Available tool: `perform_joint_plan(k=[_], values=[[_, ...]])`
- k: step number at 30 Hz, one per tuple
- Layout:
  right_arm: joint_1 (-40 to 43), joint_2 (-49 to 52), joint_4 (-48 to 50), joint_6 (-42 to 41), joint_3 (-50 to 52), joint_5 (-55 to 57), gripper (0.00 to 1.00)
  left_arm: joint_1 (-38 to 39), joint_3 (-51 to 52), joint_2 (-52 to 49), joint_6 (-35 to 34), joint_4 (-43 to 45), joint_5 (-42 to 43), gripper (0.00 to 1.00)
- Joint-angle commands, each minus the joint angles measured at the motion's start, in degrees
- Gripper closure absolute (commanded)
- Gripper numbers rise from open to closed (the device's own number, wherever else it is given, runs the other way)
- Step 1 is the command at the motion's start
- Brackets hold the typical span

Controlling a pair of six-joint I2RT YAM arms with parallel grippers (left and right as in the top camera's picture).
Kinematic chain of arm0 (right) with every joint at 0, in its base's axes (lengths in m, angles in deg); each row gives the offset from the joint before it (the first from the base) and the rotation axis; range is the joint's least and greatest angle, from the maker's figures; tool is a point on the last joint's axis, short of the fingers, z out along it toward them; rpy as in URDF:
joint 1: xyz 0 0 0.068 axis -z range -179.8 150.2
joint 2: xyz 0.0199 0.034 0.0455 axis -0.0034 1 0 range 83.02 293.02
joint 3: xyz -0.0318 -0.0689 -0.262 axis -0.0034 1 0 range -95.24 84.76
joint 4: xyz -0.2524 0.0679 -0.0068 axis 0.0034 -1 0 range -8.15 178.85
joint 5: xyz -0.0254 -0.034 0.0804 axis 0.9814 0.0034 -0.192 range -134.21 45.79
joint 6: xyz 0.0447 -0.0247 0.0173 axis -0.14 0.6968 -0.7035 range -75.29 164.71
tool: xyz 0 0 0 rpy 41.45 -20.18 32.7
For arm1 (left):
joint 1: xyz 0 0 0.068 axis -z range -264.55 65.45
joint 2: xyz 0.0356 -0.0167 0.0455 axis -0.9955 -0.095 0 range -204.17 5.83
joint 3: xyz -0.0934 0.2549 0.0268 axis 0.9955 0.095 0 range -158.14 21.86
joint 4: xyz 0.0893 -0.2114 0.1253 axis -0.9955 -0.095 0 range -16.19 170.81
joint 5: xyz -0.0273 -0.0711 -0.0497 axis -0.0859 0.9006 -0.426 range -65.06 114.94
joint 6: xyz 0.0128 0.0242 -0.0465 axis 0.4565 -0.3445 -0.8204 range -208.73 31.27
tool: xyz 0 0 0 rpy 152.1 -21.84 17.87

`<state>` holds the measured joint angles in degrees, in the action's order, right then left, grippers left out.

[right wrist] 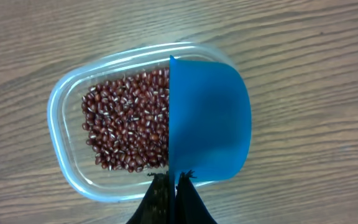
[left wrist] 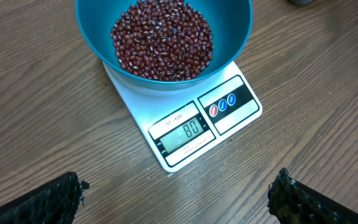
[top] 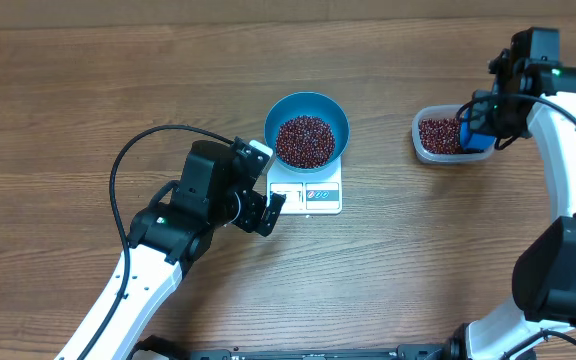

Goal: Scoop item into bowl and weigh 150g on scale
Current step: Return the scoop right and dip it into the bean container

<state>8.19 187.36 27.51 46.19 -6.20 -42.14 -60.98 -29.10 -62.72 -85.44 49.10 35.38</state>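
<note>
– Right gripper (right wrist: 173,186): what has it got?
– Its jaws are pinched tight on the near edge of the scoop (right wrist: 210,118), which it holds over the tub. The left gripper (left wrist: 176,194) is spread wide and holds nothing, hanging well above the wood.
– Where is the bowl from there?
– The bowl (left wrist: 232,31) is straight ahead of the left gripper, sitting on the scale (left wrist: 229,106). The scale's front edge, with the display, is the part nearest those open fingers. From the right gripper, both are well away to its left.
– So how far along are we?
– The bowl is in place and partly loaded. The display looks like eighty, though I wouldn't swear to the digits. On that reading I'd judge the job a little over half done, with more scooping and tipping needed before it reaches the target.
– And the tub?
– The tub (right wrist: 61,124) is right beneath the right gripper. The scoop covers the part in front of the fingertips and to their right. No load shows on the scoop's blue face, and I can't tell whether that face is its inside or its back.
– Beans?
– Beans (left wrist: 163,40) cover the bowl's floor in a mound. Plenty more lie in the tub to the left of the scoop.
</note>
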Motion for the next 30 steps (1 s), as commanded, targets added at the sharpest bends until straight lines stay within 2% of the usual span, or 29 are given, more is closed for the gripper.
perform_joint_plan(k=[1, 5, 13, 30], values=[[-1.9, 0.0, 1.6, 0.5, 1.6, 3.9, 0.96, -0.2, 0.1, -0.3, -0.7, 0.0, -0.3, 0.01], [-3.9, 1.5, 0.8, 0.5, 1.7, 9.8, 0.96, -0.2, 0.1, -0.3, -0.7, 0.0, -0.3, 0.00], [-8.2, 4.9, -0.5, 0.5, 1.7, 8.6, 0.96, -0.2, 0.1, -0.3, -0.7, 0.0, -0.3, 0.00], [-5.3, 6.7, -2.0, 1.8, 1.6, -17.0, 0.96, -0.2, 0.1, -0.3, -0.7, 0.0, -0.3, 0.01]])
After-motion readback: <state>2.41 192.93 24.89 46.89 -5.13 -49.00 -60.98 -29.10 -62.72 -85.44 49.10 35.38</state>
